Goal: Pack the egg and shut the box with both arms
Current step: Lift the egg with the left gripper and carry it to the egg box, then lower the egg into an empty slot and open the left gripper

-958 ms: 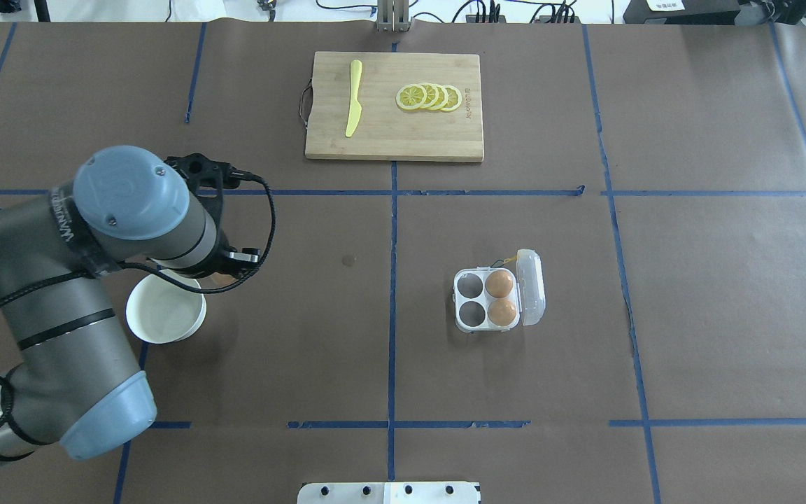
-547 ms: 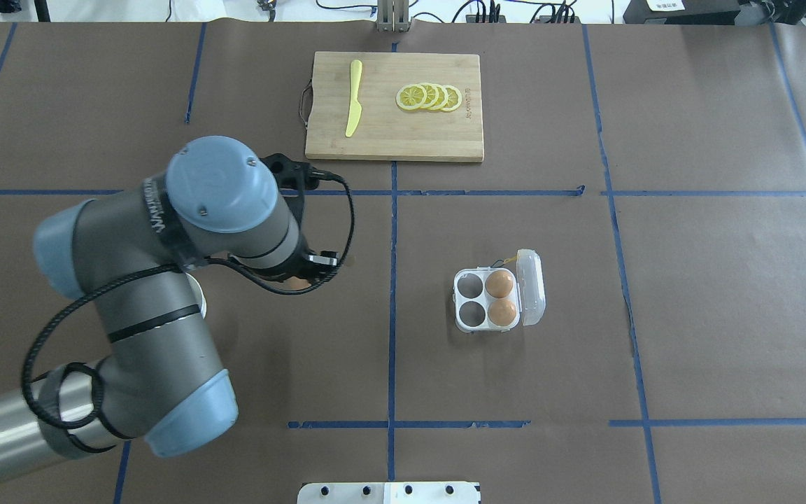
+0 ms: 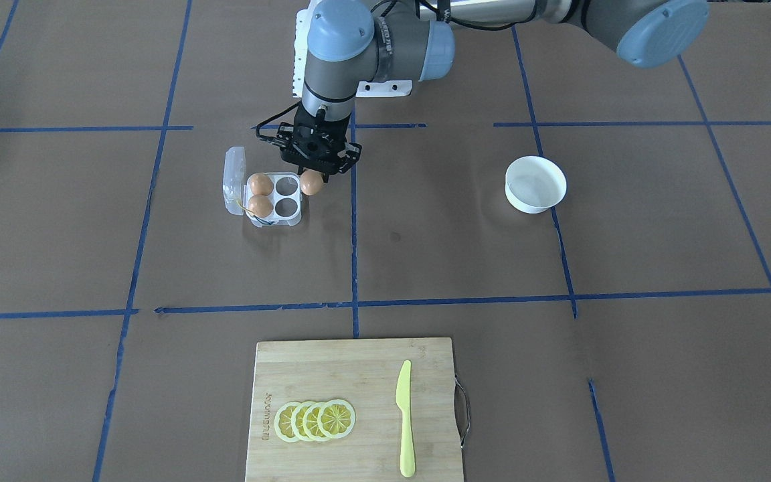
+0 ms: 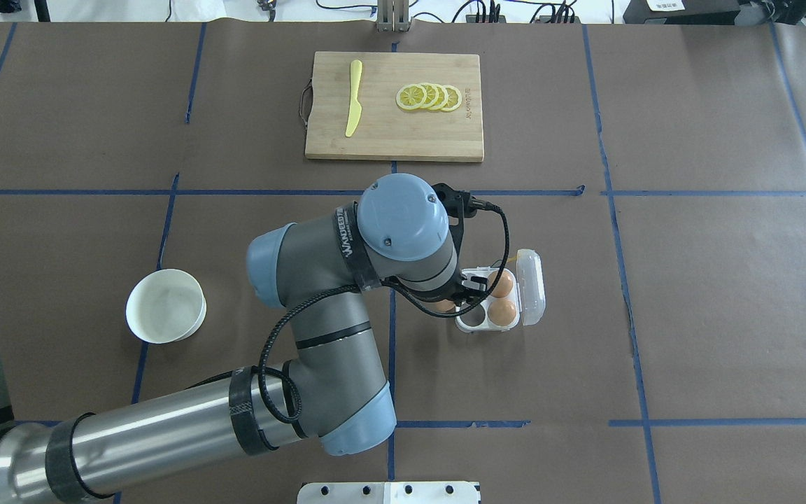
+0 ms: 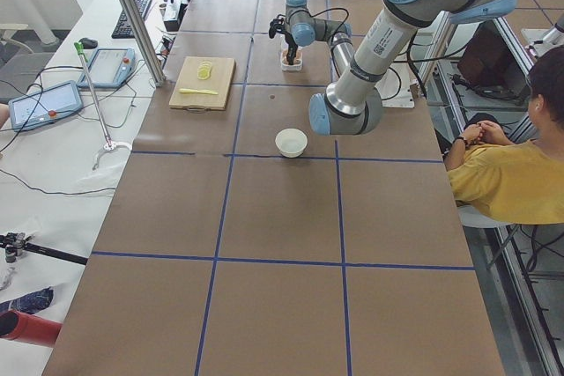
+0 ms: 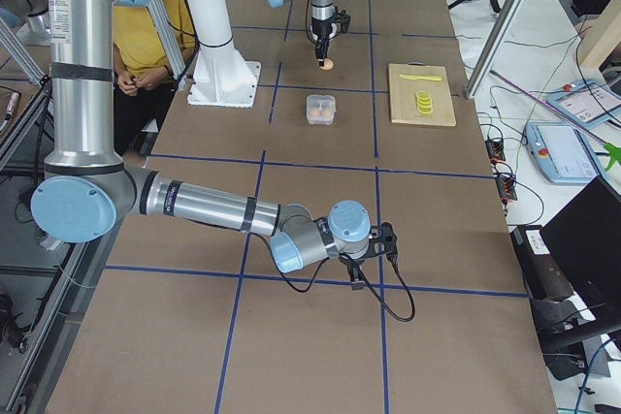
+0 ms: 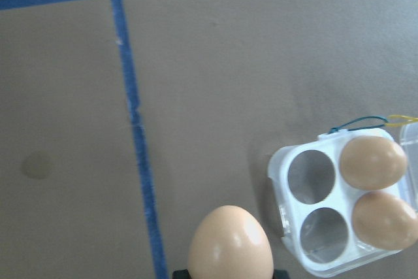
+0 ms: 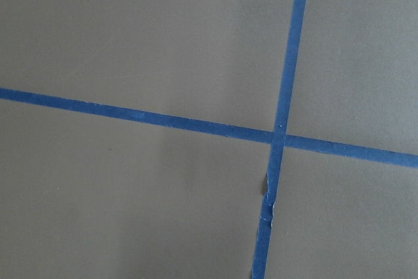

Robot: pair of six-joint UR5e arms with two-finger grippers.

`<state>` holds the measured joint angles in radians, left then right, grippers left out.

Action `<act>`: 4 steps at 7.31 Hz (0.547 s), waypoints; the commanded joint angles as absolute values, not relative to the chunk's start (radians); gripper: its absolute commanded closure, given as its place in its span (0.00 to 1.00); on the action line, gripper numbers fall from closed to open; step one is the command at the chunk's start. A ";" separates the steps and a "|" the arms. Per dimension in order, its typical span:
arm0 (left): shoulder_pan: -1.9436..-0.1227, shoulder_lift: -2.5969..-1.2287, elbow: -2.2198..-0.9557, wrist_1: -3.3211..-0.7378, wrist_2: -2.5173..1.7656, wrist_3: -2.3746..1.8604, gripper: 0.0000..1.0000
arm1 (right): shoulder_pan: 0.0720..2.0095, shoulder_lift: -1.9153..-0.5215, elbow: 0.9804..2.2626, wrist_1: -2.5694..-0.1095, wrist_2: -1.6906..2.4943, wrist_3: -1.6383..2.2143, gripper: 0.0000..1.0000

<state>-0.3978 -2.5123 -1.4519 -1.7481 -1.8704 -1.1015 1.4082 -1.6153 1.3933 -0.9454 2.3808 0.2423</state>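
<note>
My left gripper [image 3: 312,173] is shut on a tan egg [image 3: 311,183] and holds it just above the table. The egg hangs beside the left edge of the clear four-cell box [image 3: 277,218], next to its two empty cells. In the left wrist view the egg [image 7: 230,243] sits low in the middle and the box [image 7: 282,191] is to its right. Two brown eggs [image 4: 501,284] fill the cells on the hinge side. The lid [image 4: 532,287] stands open on the right. My right gripper [image 6: 382,245] hovers over bare table far to the right; I cannot tell whether it is open or shut.
An empty white bowl [image 4: 165,306] stands at the left. A wooden cutting board [image 4: 389,136] with a yellow knife [image 4: 353,98] and lemon slices [image 4: 429,96] lies at the far middle. Blue tape lines cross the brown table.
My left arm has swept right from the white bowl to the box, carrying the egg. The bowl is now uncovered. The box has not moved.
</note>
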 commanded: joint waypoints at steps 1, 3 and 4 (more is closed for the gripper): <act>-0.361 -2.534 -1.387 -1.830 -1.868 -1.104 1.00 | 1.408 -1.615 1.399 -0.943 2.381 0.242 0.00; -0.359 -2.551 -1.382 -1.832 -1.870 -1.108 1.00 | 1.408 -1.615 1.401 -0.943 2.384 0.242 0.00; -0.359 -2.559 -1.382 -1.832 -1.870 -1.108 1.00 | 1.408 -1.615 1.401 -0.942 2.384 0.242 0.00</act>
